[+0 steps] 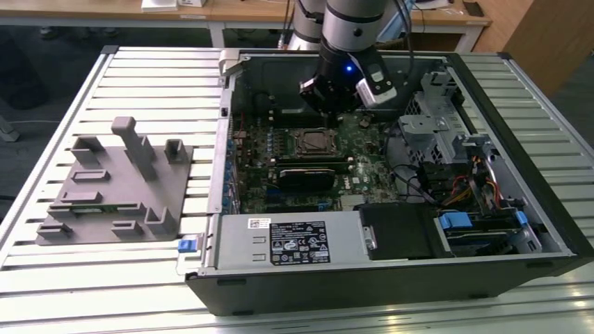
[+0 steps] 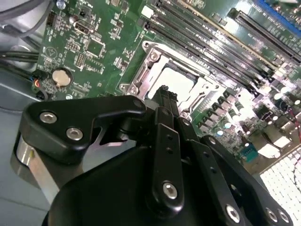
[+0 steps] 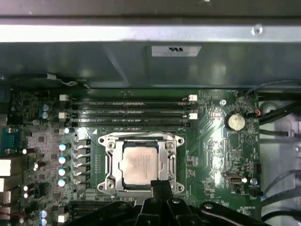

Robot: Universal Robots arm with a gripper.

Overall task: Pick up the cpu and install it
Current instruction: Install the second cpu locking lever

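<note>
Sitting inside the metal socket frame (image 3: 141, 165) on the green motherboard (image 3: 211, 141) is one cpu (image 3: 138, 167); it lies flat within the frame's square opening, its top a pale silvery square with a thin darker rim, and bright glare washes it nearly white in the second wrist view (image 2: 176, 82); one pincer (image 3: 160, 186) hangs just above the frame, its dark tip overlapping the cpu's near edge in the first wrist view, and the fingers look drawn close together with nothing between them, though whether the tip touches the chip I cannot tell; beside the frame run four long memory slots (image 3: 127, 110), parallel to one of its sides; one round silver coin battery (image 3: 235, 121) sits on the board beyond the ends of those slots; in the exterior view the frame (image 1: 314, 141) lies near the middle of one open computer case (image 1: 519, 139), which rests on its side on the slatted table (image 1: 139, 69); the arm (image 1: 348, 28) comes down into the case right over the frame; off the case toward the exterior view's left, on the same table, stands one grey tray (image 1: 111, 202) with several upright blocks.
</note>
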